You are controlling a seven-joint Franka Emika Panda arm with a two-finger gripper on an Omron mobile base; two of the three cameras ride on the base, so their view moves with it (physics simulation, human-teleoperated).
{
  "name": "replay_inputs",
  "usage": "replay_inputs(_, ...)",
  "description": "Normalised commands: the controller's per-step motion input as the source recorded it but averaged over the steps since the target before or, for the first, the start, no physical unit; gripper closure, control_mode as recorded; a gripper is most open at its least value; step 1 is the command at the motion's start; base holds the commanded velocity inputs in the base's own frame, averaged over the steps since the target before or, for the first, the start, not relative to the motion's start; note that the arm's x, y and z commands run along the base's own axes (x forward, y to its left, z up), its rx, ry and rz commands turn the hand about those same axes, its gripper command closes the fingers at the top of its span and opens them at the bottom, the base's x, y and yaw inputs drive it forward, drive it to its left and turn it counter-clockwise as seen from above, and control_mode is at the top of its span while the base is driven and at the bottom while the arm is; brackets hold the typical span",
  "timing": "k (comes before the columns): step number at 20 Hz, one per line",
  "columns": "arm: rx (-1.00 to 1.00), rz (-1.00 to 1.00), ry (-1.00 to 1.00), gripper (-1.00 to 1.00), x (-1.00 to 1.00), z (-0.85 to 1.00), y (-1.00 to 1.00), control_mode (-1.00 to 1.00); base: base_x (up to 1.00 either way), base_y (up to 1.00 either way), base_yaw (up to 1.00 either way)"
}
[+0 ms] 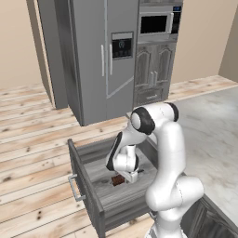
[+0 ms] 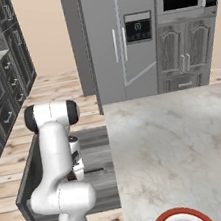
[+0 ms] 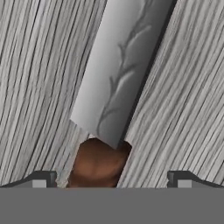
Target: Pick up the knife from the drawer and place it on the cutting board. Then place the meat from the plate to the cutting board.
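Gripper [image 3: 112, 179] spread wide, low inside the drawer, holding nothing. Fingertips [image 3: 41, 178] stand well apart at either side of the hand view, with the knife [image 3: 116, 83] lying between them on the drawer floor. No contact visible between either tip and the knife.

Knife: reddish-brown handle nearest the hand, pale grey blade with a dark veined pattern running away from it at a slight slant. It lies flat on the grey wood-grain bottom.

From the left base view, the gripper [image 1: 124, 175] hangs straight down into the drawer [image 1: 88, 190], a small dark-red bit of the handle [image 1: 117, 180] showing just below it. Drawer pulled fully out over the plank floor, silver bar handle on its front panel.

From the right base view, the arm bends down beside the counter edge, hand [image 2: 77, 163] inside the open drawer; a thin dark line beside it is the blade [image 2: 94, 171].

Marble counter [image 2: 178, 142] to the arm's right. The plate [image 2: 180, 219], red-orange rim, sits at the counter's near edge, cut off by the picture's bottom; what lies on it cannot be made out.

Beyond: fridge [image 1: 97, 56], microwave [image 1: 155, 23] over panelled cabinets.
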Motion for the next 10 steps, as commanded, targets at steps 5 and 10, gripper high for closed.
replay_inputs(5, 0.0, 0.0, 0.0, -1.0, 0.24, -0.11, 0.01, -1.0, 0.0, 0.0, 0.0)
replay_inputs(10, 0.0, 0.0, 0.02, -1.0, 0.18, -0.12, 0.0, -1.0, 0.0, 0.0, 0.0)
